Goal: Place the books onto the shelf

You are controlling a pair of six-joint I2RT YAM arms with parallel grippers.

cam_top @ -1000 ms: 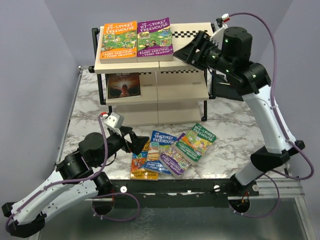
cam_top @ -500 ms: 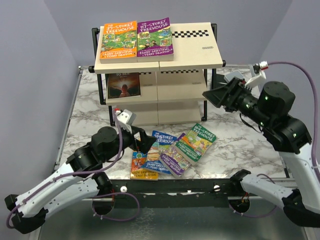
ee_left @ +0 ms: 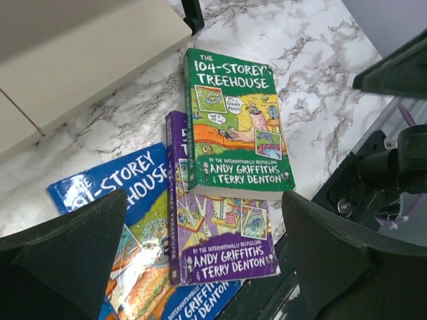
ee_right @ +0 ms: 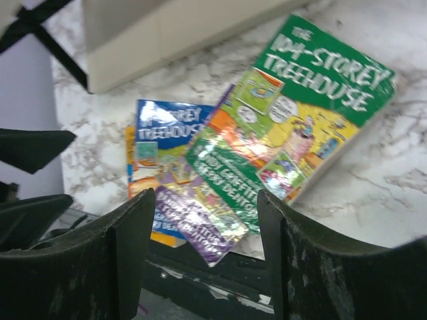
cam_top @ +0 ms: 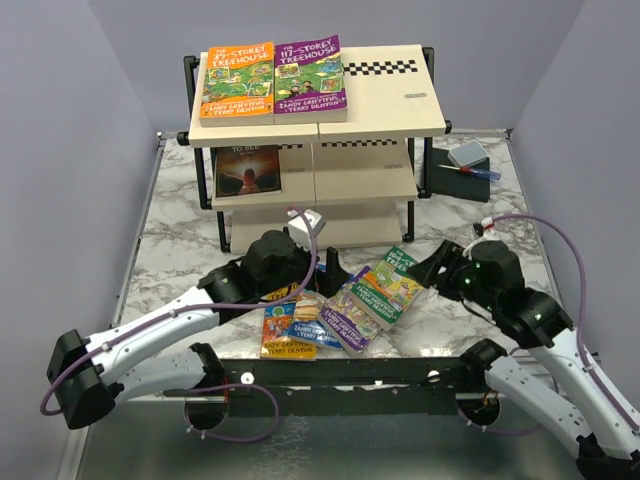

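Observation:
Several books lie overlapped near the table's front edge: a green one (cam_top: 392,285) on top, a purple one (cam_top: 352,318), a blue one (cam_top: 306,320) and an orange one (cam_top: 283,338). My left gripper (cam_top: 335,272) hovers open over the pile's left side; below its jaws (ee_left: 203,200) lie the green (ee_left: 233,127), purple (ee_left: 220,233) and blue (ee_left: 113,183) covers. My right gripper (cam_top: 432,270) is open just right of the pile, nothing between its fingers (ee_right: 205,200). The shelf (cam_top: 385,95) holds an orange book (cam_top: 238,80) and a purple book (cam_top: 309,76) on top, and a dark book (cam_top: 247,170) on the middle tier.
A small dark box with a grey top (cam_top: 466,155) and a blue pen (cam_top: 482,173) lie at the back right. A black rail (cam_top: 400,375) runs along the table's near edge, close under the pile. Grey walls stand on both sides.
My right arm has swung down from the shelf's top board to the table beside the pile. My left arm has reached forward and right over the books. No book has moved.

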